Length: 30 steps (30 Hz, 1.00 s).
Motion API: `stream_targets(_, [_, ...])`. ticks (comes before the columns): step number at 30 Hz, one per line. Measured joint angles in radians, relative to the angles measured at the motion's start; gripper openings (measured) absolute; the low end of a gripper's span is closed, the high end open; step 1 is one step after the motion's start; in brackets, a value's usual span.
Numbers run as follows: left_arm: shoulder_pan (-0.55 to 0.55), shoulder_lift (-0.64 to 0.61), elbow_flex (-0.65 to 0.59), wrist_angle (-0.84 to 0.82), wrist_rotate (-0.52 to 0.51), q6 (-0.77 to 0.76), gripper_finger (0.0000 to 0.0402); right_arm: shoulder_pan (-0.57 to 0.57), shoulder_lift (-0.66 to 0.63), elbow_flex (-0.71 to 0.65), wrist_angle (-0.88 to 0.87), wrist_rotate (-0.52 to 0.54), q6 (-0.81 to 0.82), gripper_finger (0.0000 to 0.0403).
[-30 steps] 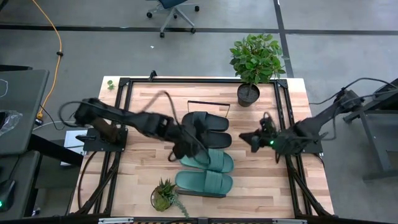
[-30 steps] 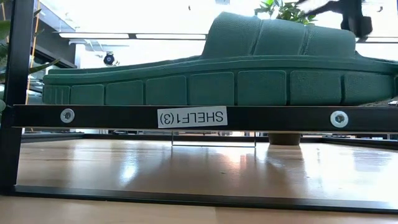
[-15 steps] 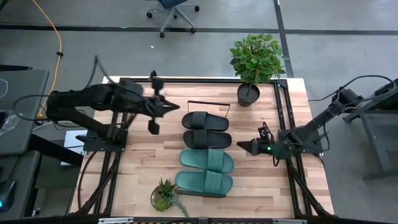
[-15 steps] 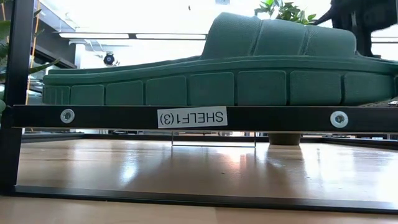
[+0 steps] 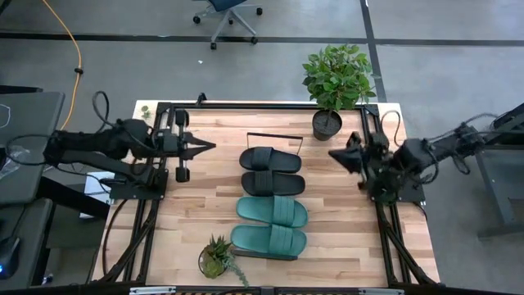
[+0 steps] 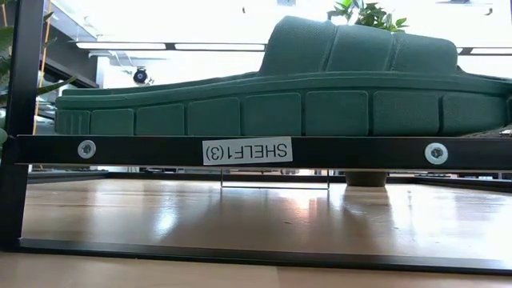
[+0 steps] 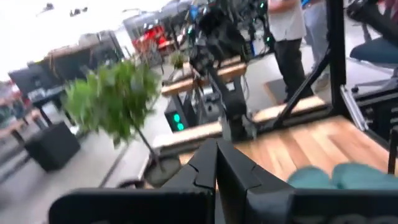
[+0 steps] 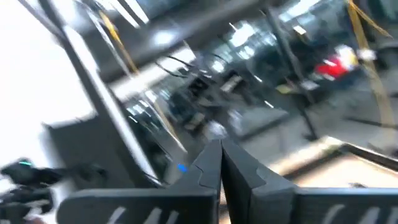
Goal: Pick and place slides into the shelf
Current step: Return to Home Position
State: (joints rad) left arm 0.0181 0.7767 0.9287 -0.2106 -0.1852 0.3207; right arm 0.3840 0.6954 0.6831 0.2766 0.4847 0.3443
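Jaws clenched on nothing, the left gripper [image 5: 209,146] hangs over the left side of the counter [image 5: 188,213]. The right gripper [image 5: 333,153], jaws likewise pressed together, hangs over its right side. Both are well apart from the footwear. Between the two arms, the shelf [image 5: 278,256] carries four in a single row: two black slides [image 5: 272,160] at the far end and two teal slides [image 5: 273,211] at the near end, beside one small succulent [image 5: 217,256].
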Motion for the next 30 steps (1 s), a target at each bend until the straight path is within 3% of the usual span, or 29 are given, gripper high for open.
stream_targets(3, [0.083, -0.020, -0.092, 0.015, 0.075, -0.048, 0.0000, -0.139, -0.058, 0.040, -0.257, -0.091, 0.092, 0.0001])
stream_targets(5, [0.149, -0.017, -0.129, 0.045, 0.157, -0.067, 0.0000, -0.239, -0.081, 0.047, -0.326, -0.192, 0.117, 0.0000])
stream_targets(9, [0.246, -0.013, -0.166, 0.104, 0.267, -0.083, 0.0000, -0.421, -0.096, 0.047, -0.347, -0.394, 0.127, 0.0000])
stream_targets(13, [0.271, -0.013, -0.226, 0.227, 0.233, -0.094, 0.0000, -0.551, -0.056, 0.035, -0.332, -0.536, 0.132, 0.0000])
stream_targets(17, [0.270, -0.016, -0.334, 0.380, 0.192, -0.150, 0.0000, -0.601, -0.016, -0.064, -0.130, -0.661, 0.210, 0.0000])
stream_targets(25, [0.216, -0.022, -0.530, 0.635, 0.084, -0.249, 0.0000, -0.600, -0.051, -0.292, 0.146, -0.613, 0.326, 0.0000])
stream_targets(30, [0.177, -0.040, -0.621, 0.687, 0.005, -0.298, 0.0000, -0.600, -0.092, -0.432, 0.309, -0.608, 0.408, 0.0000])
